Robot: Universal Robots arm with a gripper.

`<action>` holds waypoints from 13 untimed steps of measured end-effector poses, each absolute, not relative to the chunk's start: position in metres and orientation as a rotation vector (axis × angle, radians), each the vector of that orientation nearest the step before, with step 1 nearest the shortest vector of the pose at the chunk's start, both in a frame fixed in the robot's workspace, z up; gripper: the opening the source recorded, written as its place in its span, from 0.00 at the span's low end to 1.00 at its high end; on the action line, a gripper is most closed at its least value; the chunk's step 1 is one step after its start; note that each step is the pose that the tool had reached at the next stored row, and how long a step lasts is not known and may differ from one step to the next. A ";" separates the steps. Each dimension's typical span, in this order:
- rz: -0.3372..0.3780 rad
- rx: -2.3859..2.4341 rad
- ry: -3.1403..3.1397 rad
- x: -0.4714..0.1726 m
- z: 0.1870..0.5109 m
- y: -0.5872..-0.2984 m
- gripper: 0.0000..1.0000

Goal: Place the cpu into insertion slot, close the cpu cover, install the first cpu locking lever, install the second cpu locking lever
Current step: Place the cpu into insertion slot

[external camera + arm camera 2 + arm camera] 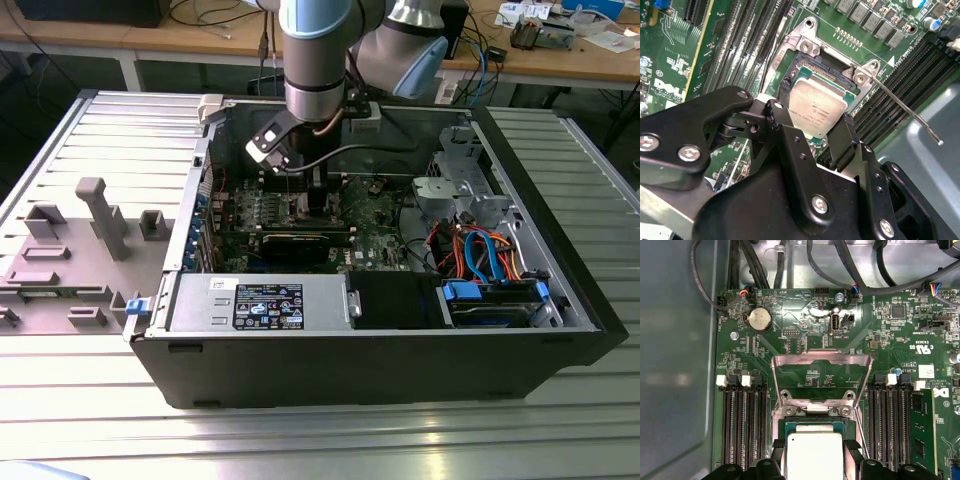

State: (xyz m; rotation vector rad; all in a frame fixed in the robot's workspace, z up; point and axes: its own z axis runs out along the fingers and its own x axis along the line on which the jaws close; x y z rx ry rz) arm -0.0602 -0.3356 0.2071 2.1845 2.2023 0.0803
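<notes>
The cpu (817, 112), a flat silver-topped square chip, sits over the metal-rimmed insertion slot (801, 61). The black end effector (811, 119) pinches its edges.

Print on the motherboard (880, 340), etching on the cpu (817, 112) and a black label (268, 306) are too small to read.
</notes>
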 end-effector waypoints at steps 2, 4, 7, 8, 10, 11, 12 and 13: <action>0.066 2.178 2.197 -0.060 0.207 -0.335 0.55; 0.053 2.172 2.191 -0.060 0.207 -0.334 0.55; 0.052 2.174 2.188 -0.060 0.206 -0.334 0.55; 0.052 2.174 2.188 -0.060 0.206 -0.334 0.55; 0.051 2.175 2.188 -0.060 0.205 -0.334 0.55; 0.050 2.174 2.189 -0.060 0.204 -0.334 0.55; 0.050 2.170 2.194 -0.060 0.204 -0.334 0.55; 0.050 2.163 2.201 -0.060 0.203 -0.334 0.55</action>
